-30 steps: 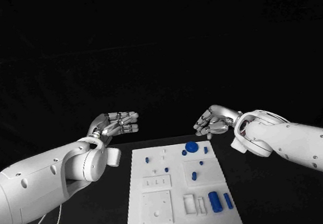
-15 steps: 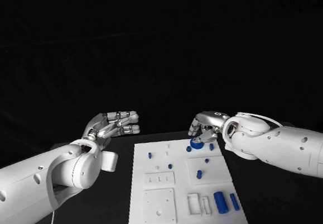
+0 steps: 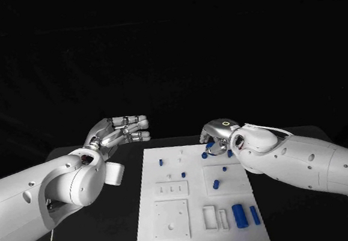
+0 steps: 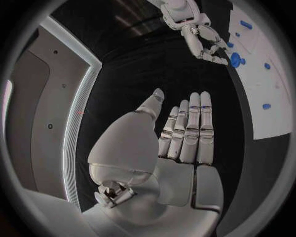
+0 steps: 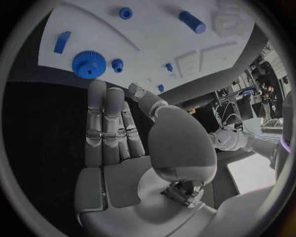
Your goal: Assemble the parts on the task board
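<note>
The white task board (image 3: 196, 214) lies in the middle of the table with several blue parts on it. A blue gear (image 5: 88, 64) sits at its far right corner, a small blue knob (image 5: 117, 64) beside it. My right hand (image 3: 216, 134) hovers at that corner with its fingers (image 5: 103, 113) stretched out and tips just short of the gear, holding nothing. The left wrist view shows the same gear (image 4: 236, 61) by the right hand (image 4: 199, 33). My left hand (image 3: 123, 131) hangs off the board's far left corner, fingers (image 4: 188, 128) straight, holding nothing.
A large blue cylinder (image 3: 238, 211) and a smaller one (image 3: 255, 215) lie at the board's near right, beside white slotted blocks (image 3: 211, 218). Small blue pegs (image 3: 216, 184) dot the middle and far part. Black table surrounds the board on all sides.
My right hand has moved left and in over the board's far right corner, down to the blue gear. The left hand has hardly moved. The camera has shifted a little.
</note>
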Controlling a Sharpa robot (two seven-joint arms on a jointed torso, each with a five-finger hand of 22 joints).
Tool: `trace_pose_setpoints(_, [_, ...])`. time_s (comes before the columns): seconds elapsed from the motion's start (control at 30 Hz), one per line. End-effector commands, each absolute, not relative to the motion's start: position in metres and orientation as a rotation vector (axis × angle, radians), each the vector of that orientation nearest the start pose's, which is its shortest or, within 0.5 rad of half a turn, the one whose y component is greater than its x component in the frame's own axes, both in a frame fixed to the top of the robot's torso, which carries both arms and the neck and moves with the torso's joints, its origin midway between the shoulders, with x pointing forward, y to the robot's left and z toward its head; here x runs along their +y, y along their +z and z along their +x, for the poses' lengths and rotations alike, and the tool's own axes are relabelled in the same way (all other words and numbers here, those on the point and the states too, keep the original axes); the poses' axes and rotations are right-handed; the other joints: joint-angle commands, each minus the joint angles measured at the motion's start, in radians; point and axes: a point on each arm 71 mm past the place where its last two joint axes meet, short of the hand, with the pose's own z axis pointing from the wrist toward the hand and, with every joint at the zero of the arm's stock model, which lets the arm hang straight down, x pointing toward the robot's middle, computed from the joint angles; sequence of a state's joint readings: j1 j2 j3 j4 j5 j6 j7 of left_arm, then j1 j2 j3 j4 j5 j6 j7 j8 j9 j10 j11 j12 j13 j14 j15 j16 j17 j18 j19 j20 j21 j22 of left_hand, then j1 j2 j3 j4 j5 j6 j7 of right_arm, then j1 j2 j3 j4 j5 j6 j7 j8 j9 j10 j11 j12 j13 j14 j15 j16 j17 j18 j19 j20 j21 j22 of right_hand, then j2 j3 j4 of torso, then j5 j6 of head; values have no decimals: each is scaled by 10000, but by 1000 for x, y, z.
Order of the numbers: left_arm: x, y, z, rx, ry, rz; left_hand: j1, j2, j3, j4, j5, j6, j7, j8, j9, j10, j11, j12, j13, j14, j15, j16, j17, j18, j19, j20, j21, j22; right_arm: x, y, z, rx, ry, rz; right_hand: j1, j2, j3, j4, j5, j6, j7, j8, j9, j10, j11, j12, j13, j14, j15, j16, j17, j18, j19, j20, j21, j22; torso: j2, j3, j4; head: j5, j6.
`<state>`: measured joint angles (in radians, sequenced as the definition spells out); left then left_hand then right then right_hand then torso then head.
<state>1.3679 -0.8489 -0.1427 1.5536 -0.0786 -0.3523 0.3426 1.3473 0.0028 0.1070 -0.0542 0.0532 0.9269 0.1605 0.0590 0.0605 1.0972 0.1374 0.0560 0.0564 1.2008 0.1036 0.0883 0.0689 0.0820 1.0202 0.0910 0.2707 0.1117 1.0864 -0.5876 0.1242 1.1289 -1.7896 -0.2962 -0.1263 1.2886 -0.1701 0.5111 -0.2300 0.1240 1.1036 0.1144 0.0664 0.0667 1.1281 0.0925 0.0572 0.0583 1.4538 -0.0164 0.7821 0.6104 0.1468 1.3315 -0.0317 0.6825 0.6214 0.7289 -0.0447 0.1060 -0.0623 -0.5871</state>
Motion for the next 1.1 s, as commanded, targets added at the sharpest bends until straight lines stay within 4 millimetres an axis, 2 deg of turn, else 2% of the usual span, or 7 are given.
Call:
trace_pose_setpoints(0.03, [202, -130, 497, 14625, -15029, -8987, -63, 2, -14, -83, 45, -104, 20, 5, 2, -67, 7, 38, 14, -53, 42, -17, -5, -74, -115, 9, 74, -17, -187, -215, 548, 15415, 3048, -2928, 99, -124, -10, 152, -47, -81, 33, -42, -11, -110, 11, 1, -2, -12, 97, 145, -147, 64, 165, 17, -165, 196, 155, -6, 59, -44, 40])
trace_pose_setpoints(0.07, [202, -129, 497, 14624, -15038, -8976, -63, 1, -14, -83, 45, -105, 20, 5, 2, -68, 7, 38, 14, -53, 42, -17, -5, -74, -116, 9, 75, -17, -187, -215, 548, 15414, 3031, -2941, 185, -176, -42, 274, -65, -84, 30, -43, -11, -111, 10, 0, -3, -54, 94, 313, -408, 47, 290, 24, -423, 422, 175, -2, 70, -50, 48])
trace_pose_setpoints(0.3, [202, -126, 496, 14617, -15084, -8907, -63, 1, -14, -83, 45, -105, 20, 5, 2, -68, 7, 38, 14, -53, 42, -17, -5, -74, -116, 9, 75, -17, -186, -221, 549, 15520, 3001, -3053, 160, -163, 8, 212, -53, -96, 25, -41, -9, -146, 19, 1, -3, -64, 107, 472, -693, 7, 464, 29, -808, 917, 269, 14, 106, -66, 92])
trace_pose_setpoints(0.37, [202, -126, 496, 14615, -15086, -8896, -66, -8, -33, -93, 44, -152, 25, 2, 0, -74, 11, 41, 15, -65, 49, -20, -4, -68, -130, 16, 95, -29, -186, -222, 549, 15556, 3023, -3075, 133, -157, 82, 182, -43, -78, 18, -43, -10, -128, 14, -1, -4, -92, 99, 556, -832, 10, 560, 24, -1152, 1359, 289, 9, 114, -70, 90])
trace_pose_setpoints(0.6, [201, -124, 497, 14615, -15070, -8879, -84, -22, -52, -85, 43, -245, 44, -5, -5, -80, 16, 41, 15, -65, 50, -18, -3, -65, -130, 19, 106, -33, -185, -226, 548, 15658, 3110, -3139, 96, -146, 203, 160, 5, -49, 5, -42, -10, -58, 0, -2, -5, -84, 93, 640, -824, -1, 638, 14, -1313, 1697, 348, 1, 130, -44, 61])
trace_pose_setpoints(0.77, [202, -124, 497, 14609, -15048, -8884, -84, -22, -52, -85, 43, -245, 44, -5, -5, -80, 16, 41, 15, -65, 50, -18, -3, -65, -130, 19, 106, -33, -185, -228, 547, 15757, 3137, -3176, 42, -141, 398, 146, 1, 43, -14, -47, -9, 106, -29, -3, -6, -91, 70, 722, -874, -26, 673, -9, -1402, 1997, 380, -16, 103, -25, 74])
trace_pose_setpoints(1.1, [202, -123, 497, 14616, -15058, -8873, -67, -17, -66, -89, 40, -271, 48, 1, -2, -84, 18, 41, 15, -67, 52, -17, -3, -58, -143, 25, 136, -57, -185, -234, 547, 15892, 3149, -3192, -30, -140, 674, 192, 10, 30, -2, -41, -9, 232, -63, 0, -3, -126, 55, 876, -923, -31, 750, -26, -1706, 2638, 439, -34, 134, -41, 28])
